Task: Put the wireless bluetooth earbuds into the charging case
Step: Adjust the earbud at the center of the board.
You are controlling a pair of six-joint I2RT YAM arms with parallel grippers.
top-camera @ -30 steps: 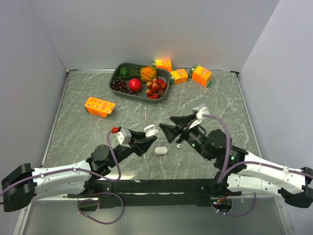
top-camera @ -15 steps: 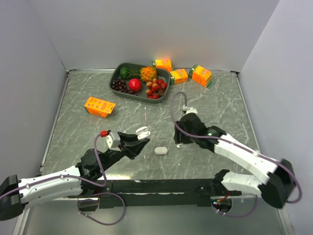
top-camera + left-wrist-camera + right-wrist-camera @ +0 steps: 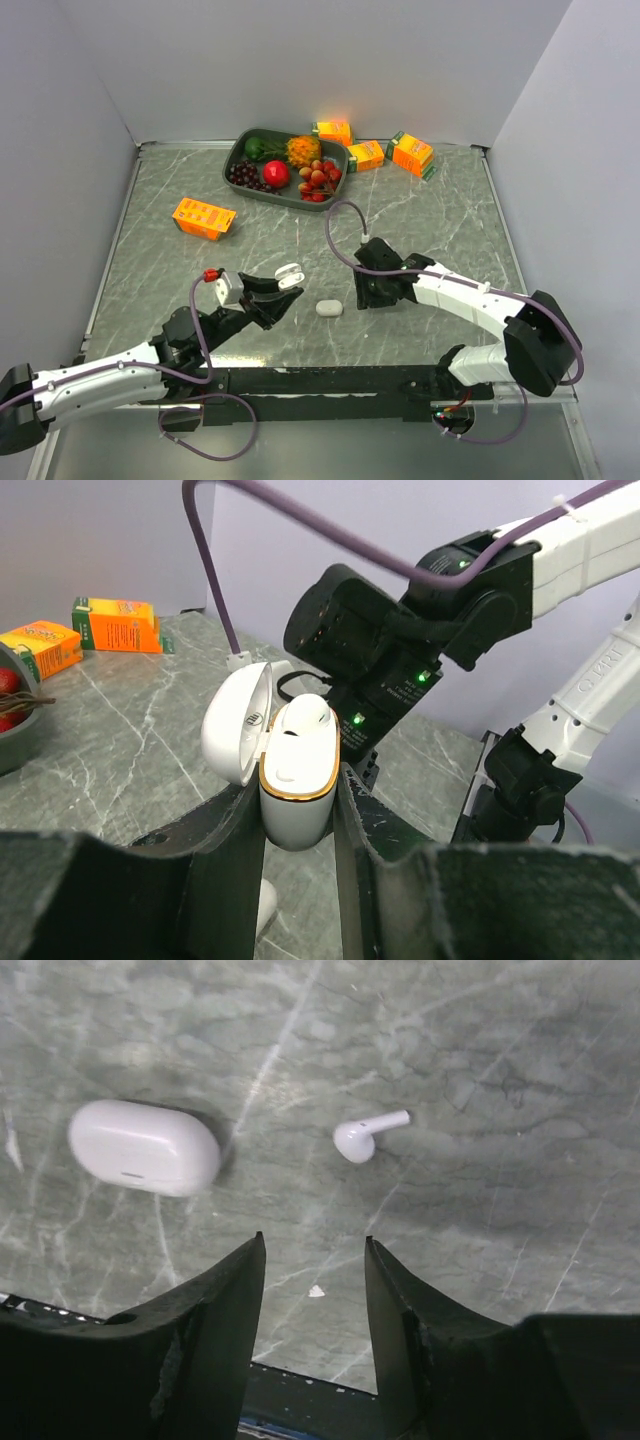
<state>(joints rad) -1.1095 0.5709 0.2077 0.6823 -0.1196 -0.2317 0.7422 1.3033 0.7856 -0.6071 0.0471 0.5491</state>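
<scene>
Our left claw (image 3: 297, 815) is clamped on the lower body of the open case (image 3: 297, 780), holding it upright off the surface with its lid (image 3: 235, 725) swung back. One earbud (image 3: 305, 717) looks to be seated in the top of the case. The spot beside it looks empty, though we cannot be certain from this angle. Our right claw (image 3: 313, 1252) points down at the surface (image 3: 500, 1080) with its jaws partly apart and nothing between them. Just beyond its tips lies a loose earbud (image 3: 358, 1138), on its side and clear of both fingers. To its left in the wrist view rests a closed case (image 3: 145, 1147), apart from the earbud and the claw. Farther back, well away from both arms, sit a fruit tray (image 3: 233, 160) and orange cartons (image 3: 203, 217). We judge the task about half done for the open case: one bud in, one not yet picked up. What is left is to close on the loose earbud, carry it to the open case and seat it stem-first.
</scene>
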